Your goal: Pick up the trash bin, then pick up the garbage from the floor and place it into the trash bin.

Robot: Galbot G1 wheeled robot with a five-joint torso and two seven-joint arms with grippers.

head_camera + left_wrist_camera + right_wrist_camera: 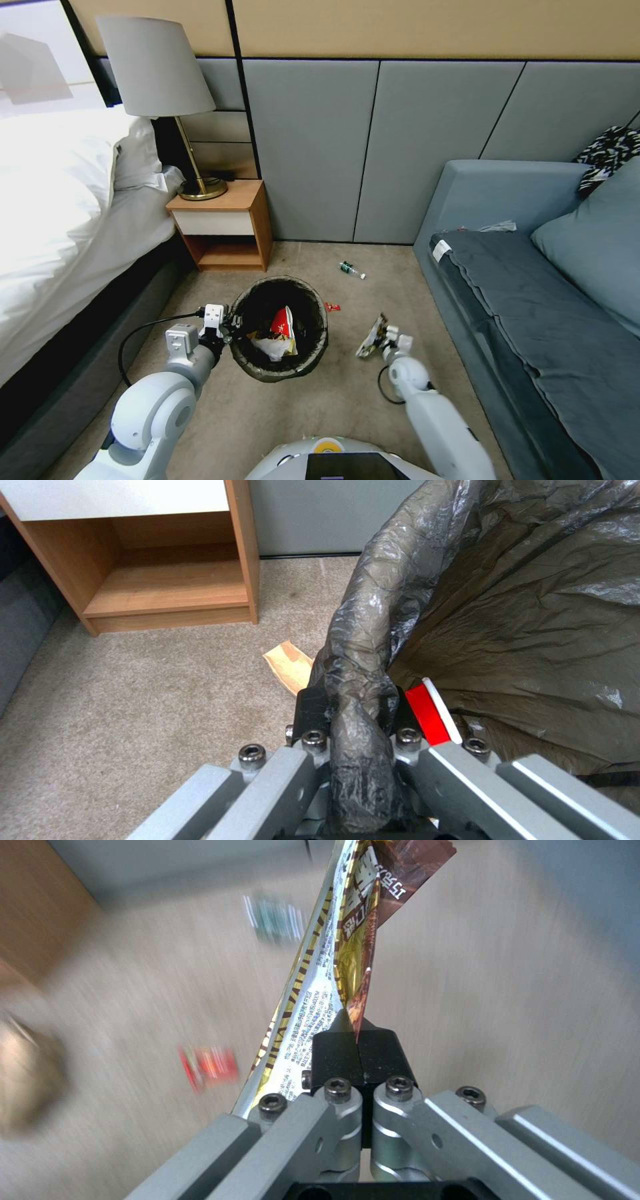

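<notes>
Bin: lined with a dark bag, it is held above the carpet before the nightstand, between the bed and the sofa. Inside lies a red-and-white packet. My left gripper is clamped on its near-left rim, fingers pinching the folded bag edge. To the right of the bin, my right gripper holds a shiny wrapper upright, its pads pressed together on the wrapper's lower edge. A small red scrap lies just beside the bin's right rim; a green bottle lies farther off, near the wall. A brown paper piece shows by the bin's outer side.
</notes>
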